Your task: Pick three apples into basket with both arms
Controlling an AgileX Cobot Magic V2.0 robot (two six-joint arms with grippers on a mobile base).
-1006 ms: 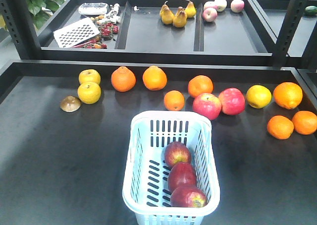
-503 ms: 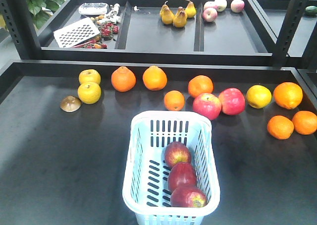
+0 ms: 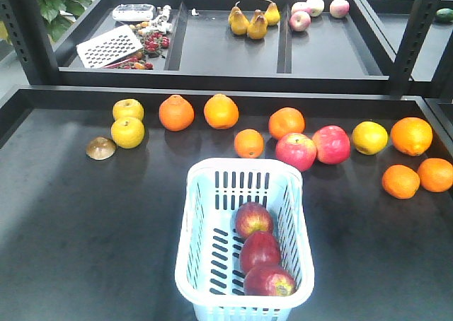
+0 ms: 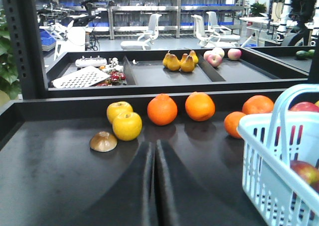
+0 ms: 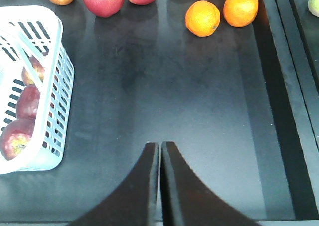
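Apples (image 3: 260, 250), three dark red ones, lie in a near-to-far row along the right side of the basket (image 3: 205, 215), each touching the next. The basket stands on the desk (image 3: 85, 229) at the near centre. The count required by the task appears met, so the step in hand is judged to be a clean finish: both arms kept low and well apart from the basket, no contact with its hoop handle (image 4: 284, 111), no disturbance to the row of loose fruit behind it.

The two brighter pink-red apples (image 3: 313, 148) sit just beyond the basket's far right corner and should be left alone, as should the oranges (image 3: 198, 112) and the yellow fruit (image 3: 127, 123) on the far left.

The left gripper (image 4: 154, 186) has its jaws pressed together, holding nothing, pointing over bare desk left of the basket. The right gripper (image 5: 160, 186) is likewise closed and empty, over bare desk right of the basket.
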